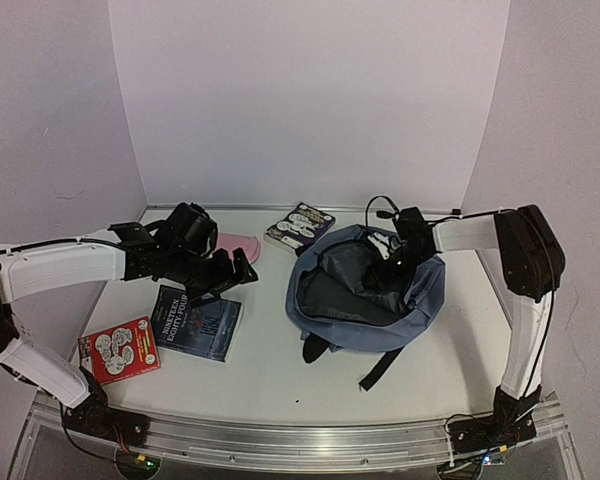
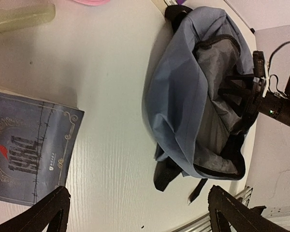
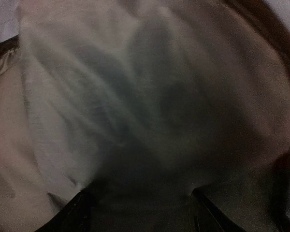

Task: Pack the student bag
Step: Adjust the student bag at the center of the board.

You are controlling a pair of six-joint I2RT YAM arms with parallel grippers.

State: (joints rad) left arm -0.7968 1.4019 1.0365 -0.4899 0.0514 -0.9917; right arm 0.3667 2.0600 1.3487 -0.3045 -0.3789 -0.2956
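Observation:
The student bag (image 1: 420, 305) lies on the table right of centre, blue-grey, its main compartment wide open and showing grey lining (image 2: 217, 116). My right gripper (image 1: 388, 274) reaches down into that opening. In the right wrist view its gripper (image 3: 141, 215) has both fingers apart, with only blurred grey lining (image 3: 135, 96) in front of them and nothing gripped. My left gripper (image 1: 236, 272) hovers left of the bag, over the top edge of a dark blue book (image 1: 196, 322). The left gripper (image 2: 137, 212) is open and empty above bare table.
A red book (image 1: 119, 350) lies near the front left. A pink pencil case (image 1: 238, 245) and another book (image 1: 300, 226) sit at the back. A pale greenish object (image 2: 19, 18) lies near the pink case. Black straps (image 1: 380, 368) trail from the bag's front. Walls close off three sides.

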